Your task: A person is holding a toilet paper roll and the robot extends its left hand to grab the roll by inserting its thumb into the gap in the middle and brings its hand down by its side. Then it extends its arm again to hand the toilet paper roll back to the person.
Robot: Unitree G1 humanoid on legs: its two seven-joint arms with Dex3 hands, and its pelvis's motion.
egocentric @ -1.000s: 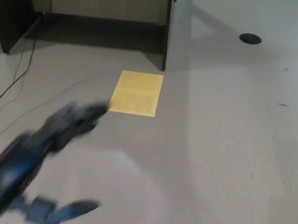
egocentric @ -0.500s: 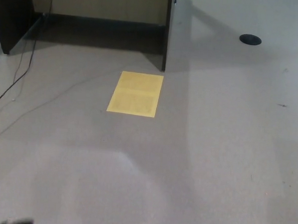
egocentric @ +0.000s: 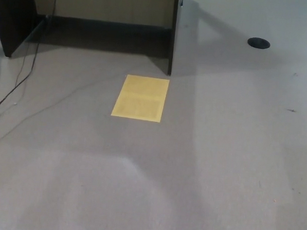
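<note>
Neither robot hand shows in the head view, so their state cannot be told; the toilet paper roll is out of frame too. Grey carpet floor bears a yellow sheet, lying flat near a dark desk panel. Black cable trails at left; round dark floor cap far right.

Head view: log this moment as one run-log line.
left hand: not in view | right hand: not in view | roll: not in view | person: not in view | floor: yellow sheet, cable, black disc
</note>
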